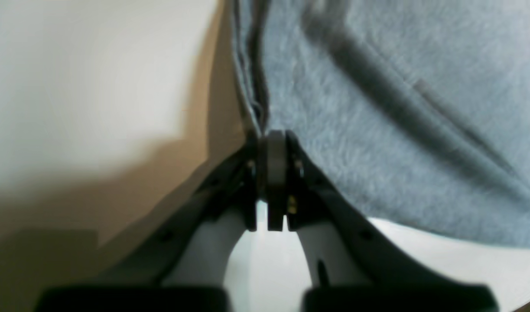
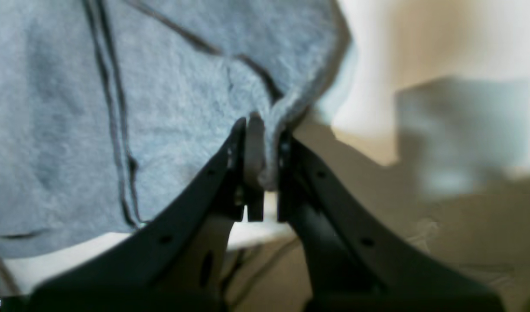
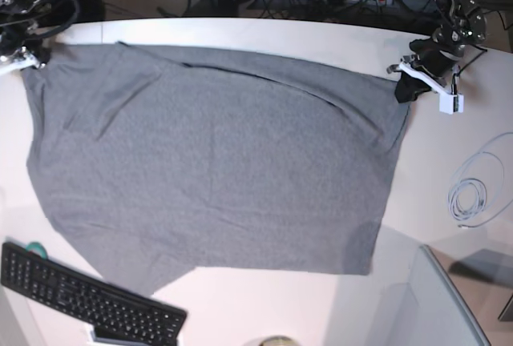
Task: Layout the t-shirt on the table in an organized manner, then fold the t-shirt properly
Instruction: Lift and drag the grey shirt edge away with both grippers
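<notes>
1. The table [image 3: 264, 306] carries the t-shirt [image 3: 216, 162], spread flat between the two grippers.
2. The left gripper [image 1: 271, 138] pinches one far corner.
3. The right gripper [image 2: 262, 125] pinches the opposite corner; the shirt's long axis runs jaw to jaw.

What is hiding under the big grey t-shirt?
Around the t-shirt only the white table shows, so it lies on that. The shirt's near corner reaches the black keyboard. Whether anything small lies beneath the cloth cannot be seen, because the cloth covers it.

Lab bench, keyboard [image 3: 88, 299], cables [image 3: 469, 198]
</notes>
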{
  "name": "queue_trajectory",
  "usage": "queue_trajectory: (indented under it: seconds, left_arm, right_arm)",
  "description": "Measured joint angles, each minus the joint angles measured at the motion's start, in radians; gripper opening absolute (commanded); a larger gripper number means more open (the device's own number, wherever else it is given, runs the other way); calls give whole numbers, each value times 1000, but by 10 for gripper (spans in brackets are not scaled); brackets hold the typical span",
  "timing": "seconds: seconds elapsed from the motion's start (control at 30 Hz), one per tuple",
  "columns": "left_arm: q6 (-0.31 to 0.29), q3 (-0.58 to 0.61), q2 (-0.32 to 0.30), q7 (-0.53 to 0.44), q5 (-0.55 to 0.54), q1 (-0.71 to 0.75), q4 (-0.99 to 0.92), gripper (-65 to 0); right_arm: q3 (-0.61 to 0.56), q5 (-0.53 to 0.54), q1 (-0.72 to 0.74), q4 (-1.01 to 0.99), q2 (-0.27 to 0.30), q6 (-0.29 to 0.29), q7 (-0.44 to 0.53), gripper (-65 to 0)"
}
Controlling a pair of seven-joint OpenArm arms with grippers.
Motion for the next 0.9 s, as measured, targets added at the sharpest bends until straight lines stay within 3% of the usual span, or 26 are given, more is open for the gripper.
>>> queue_trajectory:
  seconds: [0.13, 0.23, 0.4, 0.53, 0.73, 0.83, 0.9]
  left_arm:
    - [-13, 2, 18, 71, -3, -25, 90, -650]
    - [-12, 2, 15, 132, -3, -82, 133, -650]
    - [-10, 6, 21, 208, -2, -201, 174, -650]
    - [11, 2, 21, 258, -5, -263, 232, -650]
    - [11, -11, 39, 262, -9, -112, 312, -650]
    - [11, -13, 38, 263, -2, -16, 312, -650]
    - [11, -13, 38, 219, -2, 36, 308, -650]
  right_arm:
    - [-6, 5, 56, 114, 17, 1, -117, -648]
    - [-83, 9, 98, 138, 82, -8, -188, -648]
    - [-227, 7, 225, 137, 121, -161, -202, -648]
    - [-278, 26, 322, 153, 121, -217, -228, -648]
    - [-243, 19, 189, 168, 134, -217, -283, -650]
    - [-208, 75, 97, 147, 126, -220, -291, -650]
    - [-199, 130, 38, 112, 123, -221, -248, -650]
